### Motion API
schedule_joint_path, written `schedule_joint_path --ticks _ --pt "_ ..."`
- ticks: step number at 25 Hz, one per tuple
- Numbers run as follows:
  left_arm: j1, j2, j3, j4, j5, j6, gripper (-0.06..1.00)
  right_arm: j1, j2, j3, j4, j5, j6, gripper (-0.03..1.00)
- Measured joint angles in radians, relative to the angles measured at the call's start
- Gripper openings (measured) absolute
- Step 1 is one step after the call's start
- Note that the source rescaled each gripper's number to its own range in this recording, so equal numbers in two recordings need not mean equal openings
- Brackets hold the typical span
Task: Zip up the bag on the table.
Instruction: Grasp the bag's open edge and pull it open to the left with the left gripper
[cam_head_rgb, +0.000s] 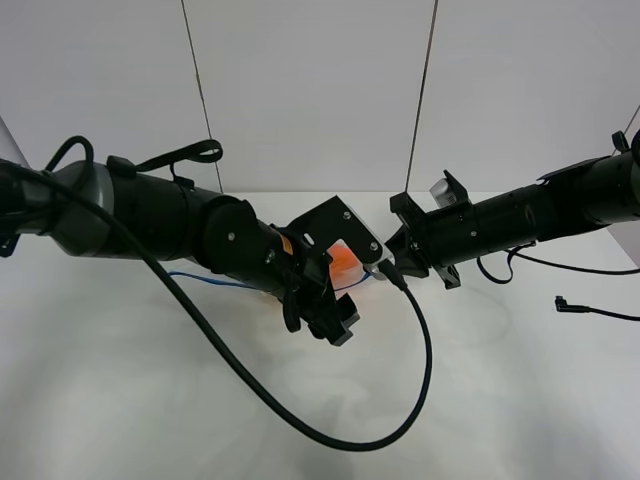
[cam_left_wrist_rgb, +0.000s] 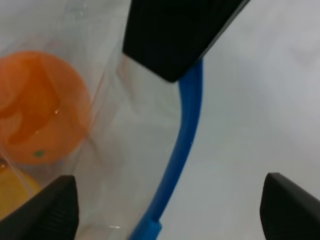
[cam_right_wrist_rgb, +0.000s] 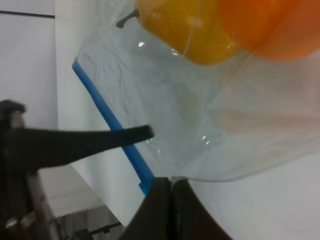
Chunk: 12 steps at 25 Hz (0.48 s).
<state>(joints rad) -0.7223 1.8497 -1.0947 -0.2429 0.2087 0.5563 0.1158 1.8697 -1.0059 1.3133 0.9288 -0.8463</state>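
The clear bag lies on the white table, mostly hidden under my left arm; an orange item shows through it. In the left wrist view the bag's blue zip strip runs between the widely open left fingertips, next to an orange ball. My left gripper is open over the strip. My right gripper is shut on the bag's edge at the end of the blue strip; orange and yellow items show through the plastic. In the high view the right gripper meets the bag's right side.
A black cable loops from the left arm across the front of the table back up to the left gripper. Another thin black cable lies at the right edge. A white panelled wall stands behind the table.
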Motion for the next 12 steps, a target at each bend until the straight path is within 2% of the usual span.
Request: schedule_joint_path --ticks 5,7,9,12 --pt "0.007 0.005 0.000 0.011 0.000 0.000 0.89 0.000 0.000 0.000 0.000 0.001 0.000 0.00" --pt "0.007 0.005 0.000 0.017 0.001 0.000 0.83 0.000 0.000 0.000 0.000 0.001 0.000 0.00" --pt "0.007 0.005 0.000 0.026 0.001 0.000 0.71 0.000 0.000 0.000 0.000 0.002 0.000 0.00" --pt "0.008 0.005 0.000 0.035 0.001 0.000 0.37 0.000 0.000 0.000 0.000 0.002 0.000 0.00"
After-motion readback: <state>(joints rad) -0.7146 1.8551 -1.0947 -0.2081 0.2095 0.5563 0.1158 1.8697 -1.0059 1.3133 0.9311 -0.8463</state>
